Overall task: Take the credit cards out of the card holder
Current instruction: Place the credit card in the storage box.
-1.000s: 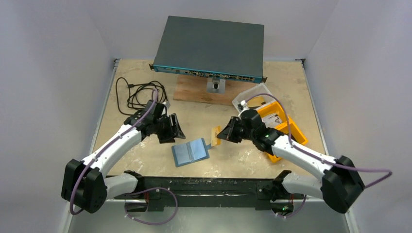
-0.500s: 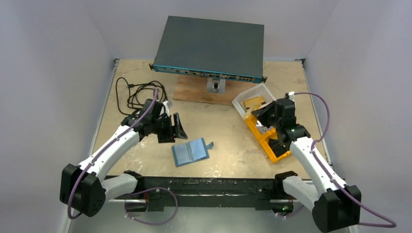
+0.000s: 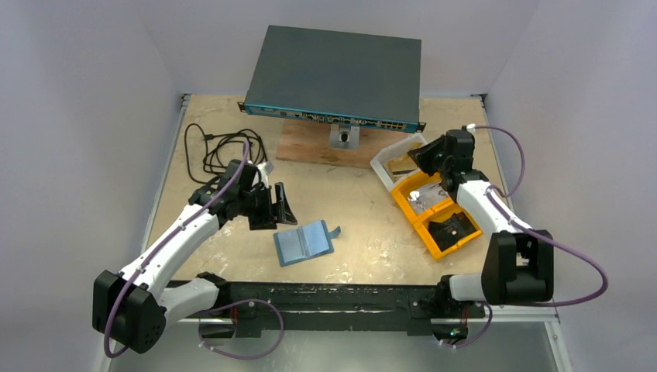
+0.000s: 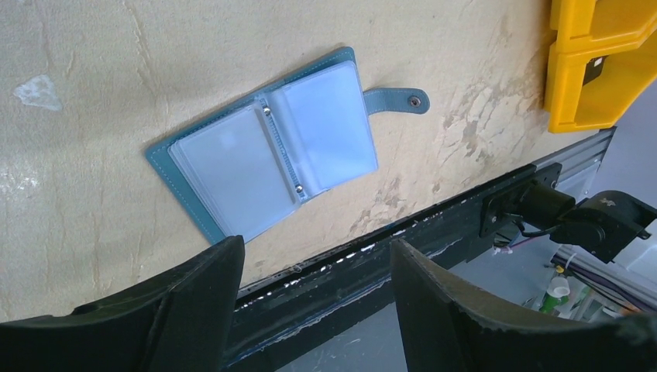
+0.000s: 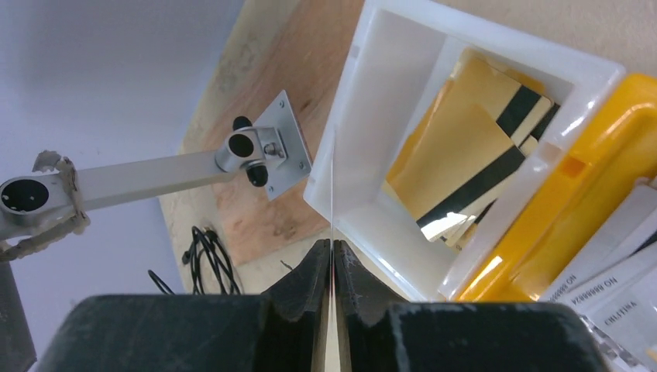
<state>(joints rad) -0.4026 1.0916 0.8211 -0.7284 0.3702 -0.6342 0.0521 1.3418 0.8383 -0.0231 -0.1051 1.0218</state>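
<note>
**Left arm.** The left gripper (image 3: 276,206) (image 4: 316,249) has its fingers well apart and holds nothing. It hangs just to the far left of the small teal-blue folding card holder (image 3: 304,242) (image 4: 271,151).

**Card holder.** It lies open and flat on the table, near the front edge and between the two arms, with its snap tab pointing right. It is in full view from above and from the left wrist. The clear inner pockets look pale. Whether cards sit in them cannot be told.

**Right arm.** The right gripper (image 3: 424,157) (image 5: 331,252) has its fingers together, pinched on a thin pale held card (image 5: 331,186) seen edge-on. It is above the rim of the white rectangular plastic tub (image 3: 381,164) (image 5: 364,139).

**Tub.** Gold credit cards (image 5: 465,147) with black stripes lie overlapping inside it.

**Surroundings.**
- An orange plastic bin (image 3: 403,203) (image 5: 558,201) (image 4: 589,70) with two compartments sits against the tub's near side. Printed white slips (image 5: 612,256) lie in it.
- A dark grey flat network switch (image 3: 333,74) stands at far centre, raised on a metal stand (image 3: 342,138) (image 5: 263,147) over a bare wooden board (image 3: 310,143).
- A coiled black cable (image 3: 221,151) (image 5: 203,256) lies at far left, beyond the left arm.

**Surface and room.** The table (image 3: 364,225) (image 4: 116,62) is a beige board, scuffed and blotchy, with a black rail (image 3: 333,294) (image 4: 434,232) along its near edge. Plain pale grey walls close it in on three sides.
</note>
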